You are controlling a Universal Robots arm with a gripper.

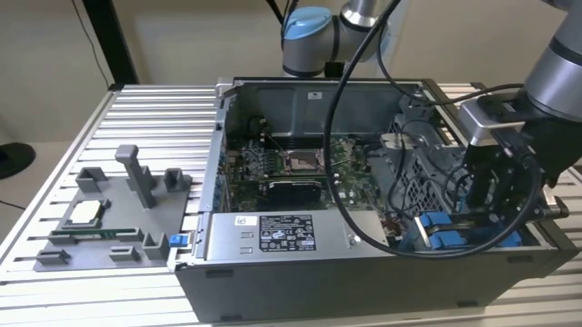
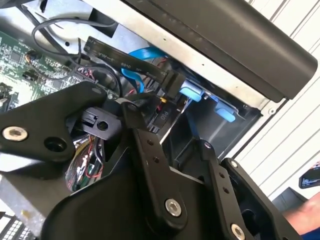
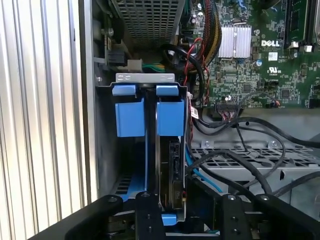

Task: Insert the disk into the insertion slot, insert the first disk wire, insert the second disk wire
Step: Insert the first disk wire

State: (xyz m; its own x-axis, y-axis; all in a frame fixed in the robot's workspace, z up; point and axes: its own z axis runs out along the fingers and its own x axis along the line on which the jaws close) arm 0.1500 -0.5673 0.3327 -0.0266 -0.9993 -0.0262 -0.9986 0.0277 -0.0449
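Gripper is hanging low inside the open computer case, at the corner toward the exterior view's right. Its jaws are standing apart and are gripping nothing that I can see.

Directly under the gripper, the disk is sitting on edge in the slot. Its blue frame is lining up with the slot's blue tabs just beyond the gripper's tips.

Close beside the disk, on the side away from the case wall, a blue wire is running along it. In the second wrist view a black flat wire is ending in a plug just past the gripper, near the blue tabs. I cannot tell whether that plug is seated.

Farther out from the gripper, loose black cables are crossing over grey metal. Beyond them the green circuit board is lying flat in the case. A perforated metal cage is sitting past the slot's far end.

Well away from the gripper, outside the case, a grey tray with small parts on it is resting on the slatted metal table.
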